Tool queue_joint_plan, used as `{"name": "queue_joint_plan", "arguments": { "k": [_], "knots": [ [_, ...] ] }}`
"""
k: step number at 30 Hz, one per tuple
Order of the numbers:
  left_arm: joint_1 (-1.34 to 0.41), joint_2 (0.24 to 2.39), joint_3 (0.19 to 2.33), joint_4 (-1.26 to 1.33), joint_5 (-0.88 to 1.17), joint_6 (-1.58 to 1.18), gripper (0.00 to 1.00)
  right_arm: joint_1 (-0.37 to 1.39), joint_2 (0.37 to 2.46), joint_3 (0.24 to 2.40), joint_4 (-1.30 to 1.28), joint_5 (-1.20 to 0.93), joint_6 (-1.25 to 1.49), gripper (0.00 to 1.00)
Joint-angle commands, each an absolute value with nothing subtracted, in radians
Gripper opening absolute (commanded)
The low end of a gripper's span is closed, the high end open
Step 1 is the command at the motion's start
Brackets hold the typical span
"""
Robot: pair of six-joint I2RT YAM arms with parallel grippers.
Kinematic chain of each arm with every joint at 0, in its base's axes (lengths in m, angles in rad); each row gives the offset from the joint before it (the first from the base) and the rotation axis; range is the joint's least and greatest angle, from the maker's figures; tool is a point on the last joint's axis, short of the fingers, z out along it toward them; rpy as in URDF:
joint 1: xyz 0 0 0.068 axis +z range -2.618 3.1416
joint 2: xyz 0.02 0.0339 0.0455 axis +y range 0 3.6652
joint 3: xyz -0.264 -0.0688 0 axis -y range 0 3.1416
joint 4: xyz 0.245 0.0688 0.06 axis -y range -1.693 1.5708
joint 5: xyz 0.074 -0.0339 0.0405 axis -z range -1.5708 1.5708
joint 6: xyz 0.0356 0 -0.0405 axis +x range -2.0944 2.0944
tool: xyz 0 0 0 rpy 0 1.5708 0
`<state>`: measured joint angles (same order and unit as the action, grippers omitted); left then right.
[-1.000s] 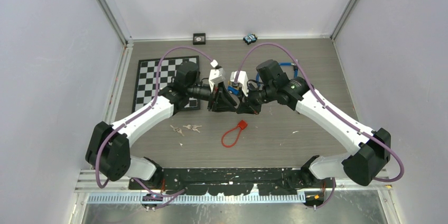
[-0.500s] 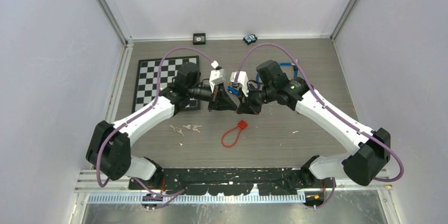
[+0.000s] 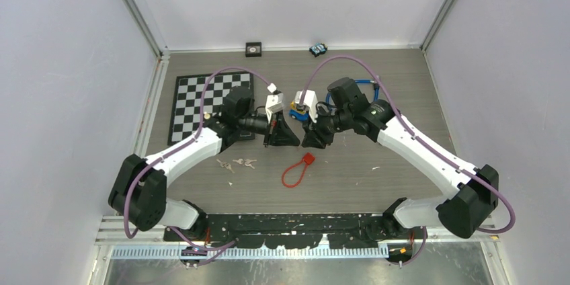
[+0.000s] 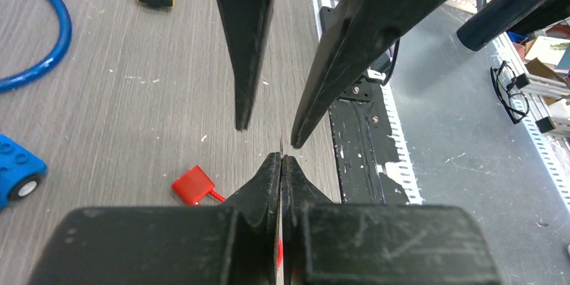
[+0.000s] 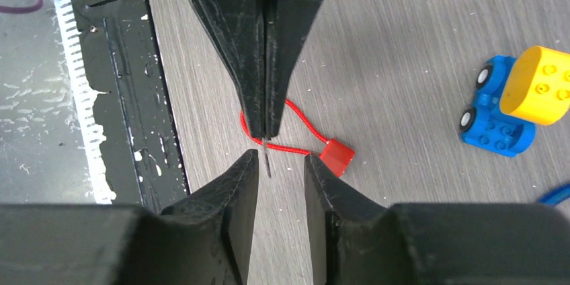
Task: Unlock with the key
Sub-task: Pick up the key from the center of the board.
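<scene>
My two grippers meet tip to tip above the middle of the table. The left gripper (image 4: 281, 158) is shut on the key (image 5: 267, 162), a thin metal blade whose tip pokes out beyond the pads. Facing it, the right gripper (image 5: 281, 158) is open, its fingers (image 4: 245, 63) standing either side of the key tip without touching it. The red lock (image 3: 308, 158) lies on the table just below them, with its red cable loop (image 3: 290, 177) towards the near edge; the wrist views show the lock (image 5: 336, 154) under both grippers.
Loose spare keys (image 3: 242, 163) lie left of the lock. A checkerboard (image 3: 195, 100) is at the far left, a blue toy car with a yellow block (image 5: 511, 107) and a blue cable (image 3: 363, 83) behind the grippers. Two small objects (image 3: 253, 48) sit at the back wall.
The left gripper has closed on the key and the right gripper has opened off it. The left gripper has shifted slightly towards the near edge.
</scene>
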<state>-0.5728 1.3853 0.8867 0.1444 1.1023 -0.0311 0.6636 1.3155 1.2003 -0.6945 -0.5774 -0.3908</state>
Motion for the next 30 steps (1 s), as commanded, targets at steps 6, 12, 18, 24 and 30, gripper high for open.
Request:
{"name": "queue_joint_plan", "arguments": {
  "k": [6,12,18,24,30],
  "knots": [
    [-0.549,1.329,0.846,0.254,1.122,-0.082,0.0,0.637,1.241,1.19,-0.649,-0.599,-0.38,0.45],
    [-0.546,1.328,0.835,0.298,1.131,-0.117,0.0,0.635,1.261,1.19,-0.653,-0.641,-0.385,0.47],
    [-0.546,1.327,0.824,0.349,1.142,-0.158,0.0,0.635,1.307,1.213,-0.664,-0.678,-0.391,0.42],
    [-0.545,1.325,0.82,0.363,1.144,-0.168,0.0,0.636,1.324,1.216,-0.672,-0.703,-0.403,0.34],
    [-0.545,1.327,0.815,0.368,1.144,-0.169,0.0,0.635,1.319,1.21,-0.669,-0.702,-0.409,0.19]
  ]
}}
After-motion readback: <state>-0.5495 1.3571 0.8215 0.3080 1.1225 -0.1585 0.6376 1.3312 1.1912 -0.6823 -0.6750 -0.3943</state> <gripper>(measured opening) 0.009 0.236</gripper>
